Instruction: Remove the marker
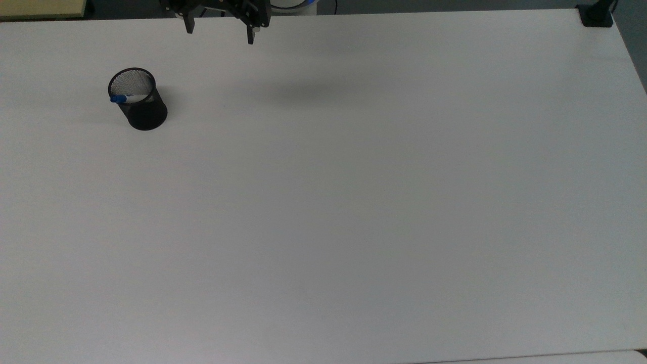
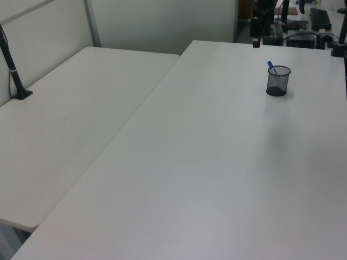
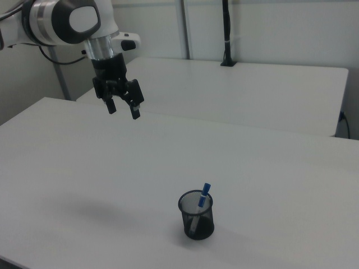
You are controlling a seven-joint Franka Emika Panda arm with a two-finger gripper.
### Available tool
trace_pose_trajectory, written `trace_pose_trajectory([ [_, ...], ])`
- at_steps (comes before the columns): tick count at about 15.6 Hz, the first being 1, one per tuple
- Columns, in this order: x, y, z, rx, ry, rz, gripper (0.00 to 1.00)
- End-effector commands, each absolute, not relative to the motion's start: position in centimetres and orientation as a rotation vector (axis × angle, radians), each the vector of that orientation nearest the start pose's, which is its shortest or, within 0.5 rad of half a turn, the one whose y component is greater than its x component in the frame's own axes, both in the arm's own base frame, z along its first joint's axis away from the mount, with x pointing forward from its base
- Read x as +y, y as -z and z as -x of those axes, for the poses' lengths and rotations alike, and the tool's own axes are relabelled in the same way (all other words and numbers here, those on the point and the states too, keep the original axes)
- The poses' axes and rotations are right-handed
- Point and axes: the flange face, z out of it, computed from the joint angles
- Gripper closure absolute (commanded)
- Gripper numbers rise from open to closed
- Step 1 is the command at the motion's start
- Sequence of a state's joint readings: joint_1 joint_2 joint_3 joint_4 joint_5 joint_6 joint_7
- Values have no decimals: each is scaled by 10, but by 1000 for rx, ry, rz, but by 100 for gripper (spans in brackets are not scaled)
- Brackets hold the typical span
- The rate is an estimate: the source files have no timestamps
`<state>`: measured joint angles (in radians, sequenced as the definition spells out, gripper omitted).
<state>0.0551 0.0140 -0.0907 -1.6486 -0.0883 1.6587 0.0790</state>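
Tool [image 3: 123, 110] agape; marker [image 3: 199, 203] in cup [image 3: 197, 216].

Black mesh cup [image 1: 137, 100] (upright) on the white table [image 1: 354, 202].

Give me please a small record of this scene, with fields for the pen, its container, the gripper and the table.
marker: white-barrelled pen, blue cap up, leaning inside the cup, cap above the rim
container: black mesh cup, upright
gripper: two-finger gripper, open, empty, in the air, apart from the cup
table: white table, carries the cup
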Motion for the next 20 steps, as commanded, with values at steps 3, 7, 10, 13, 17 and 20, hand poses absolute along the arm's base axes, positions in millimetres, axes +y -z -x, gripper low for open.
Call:
trace_pose_trajectory([
  [3, -40, -600, -556, 183, -5, 3203, 0],
  [7, -80, -595, -557, 282, -2, 3196, 0],
  [10, -102, -593, -554, 321, -12, 3190, 0],
  [13, -135, -583, -552, 295, -43, 3192, 0],
  [17, -173, -554, -564, 316, -17, 3191, 0],
  [20, -195, -532, -569, 344, -40, 3190, 0],
])
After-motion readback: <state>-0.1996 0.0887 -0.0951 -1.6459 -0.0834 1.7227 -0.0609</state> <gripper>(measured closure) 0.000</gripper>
